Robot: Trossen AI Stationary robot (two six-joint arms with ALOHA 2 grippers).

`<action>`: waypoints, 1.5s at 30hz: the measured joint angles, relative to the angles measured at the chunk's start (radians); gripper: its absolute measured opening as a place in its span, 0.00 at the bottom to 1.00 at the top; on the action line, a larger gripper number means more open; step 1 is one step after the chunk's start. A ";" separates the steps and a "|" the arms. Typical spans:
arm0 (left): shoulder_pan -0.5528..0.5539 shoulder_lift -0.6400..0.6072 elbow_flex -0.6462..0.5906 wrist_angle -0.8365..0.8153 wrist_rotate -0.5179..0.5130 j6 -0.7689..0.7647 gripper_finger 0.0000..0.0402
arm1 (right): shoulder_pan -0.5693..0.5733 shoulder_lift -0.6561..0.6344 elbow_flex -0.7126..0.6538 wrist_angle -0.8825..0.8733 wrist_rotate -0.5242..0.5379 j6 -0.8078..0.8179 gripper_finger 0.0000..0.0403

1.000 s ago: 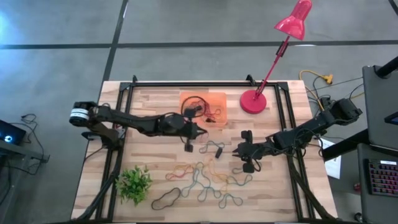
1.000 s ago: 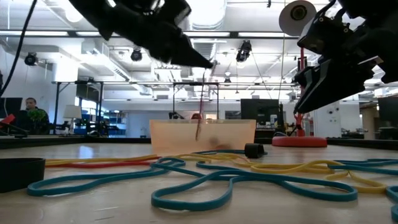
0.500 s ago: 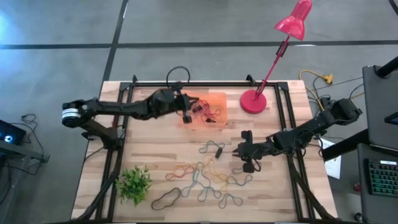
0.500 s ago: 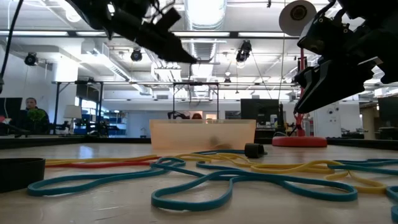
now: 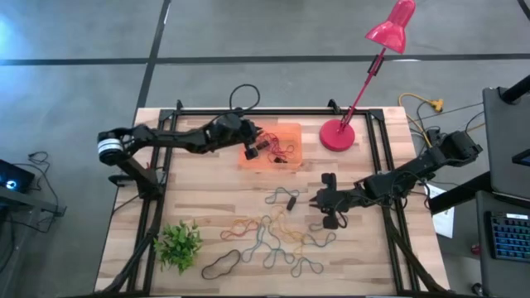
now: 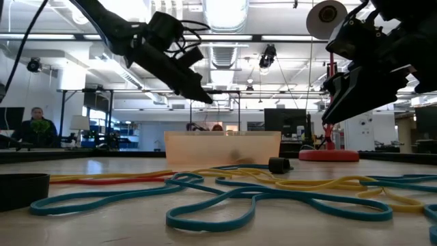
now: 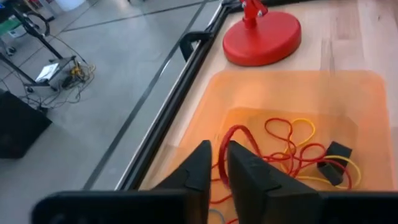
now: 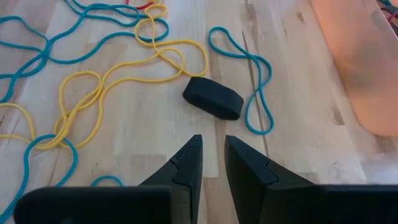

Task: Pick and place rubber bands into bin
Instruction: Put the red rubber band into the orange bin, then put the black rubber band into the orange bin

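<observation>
The orange translucent bin [image 5: 288,131] stands at the far middle of the table and holds red, yellow and black rubber bands [image 7: 280,149]. More rubber bands [image 5: 269,236], teal, yellow, orange and black, lie loose on the near middle of the wood. My left gripper [image 5: 255,142] hovers shut over the bin's left part, its fingertips [image 7: 219,149] above the red loops and holding nothing. My right gripper [image 5: 315,201] waits shut right of the loose bands, just short of a small black band [image 8: 212,98].
The red lamp base [image 5: 337,135] stands right of the bin, its arm leaning up and away. A small green plant [image 5: 178,244] sits at the near left corner. Black frame rails [image 5: 157,207] run along the table's left, right and far edges.
My left gripper carried a red band that hung below it from the table's middle toward the far edge, over the bin. It let the band go there, and the band now lies in the bin. The gripper is still over the bin.
</observation>
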 joint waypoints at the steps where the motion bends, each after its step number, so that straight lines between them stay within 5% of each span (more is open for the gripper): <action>1: 0.000 0.005 0.001 -0.001 0.000 -0.001 0.13 | 0.000 0.000 0.000 0.000 0.000 0.000 0.14; 11: -0.002 -0.001 0.002 0.003 -0.001 -0.053 0.36 | 0.000 0.046 -0.003 0.131 0.060 -0.101 0.14; 17: -0.002 -0.001 0.005 -0.020 -0.003 -0.078 0.41 | 0.000 0.233 0.002 0.302 0.060 -0.263 0.14; 25: -0.002 -0.001 0.003 -0.031 -0.002 -0.099 0.42 | 0.000 0.467 0.112 0.299 0.154 -0.364 0.17; 36: -0.003 -0.001 -0.003 -0.030 -0.002 -0.108 0.42 | 0.001 0.411 0.174 0.128 0.165 -0.298 0.33; 45: -0.003 -0.001 -0.003 -0.021 -0.001 -0.108 0.42 | 0.000 0.406 0.171 0.116 0.206 -0.345 0.37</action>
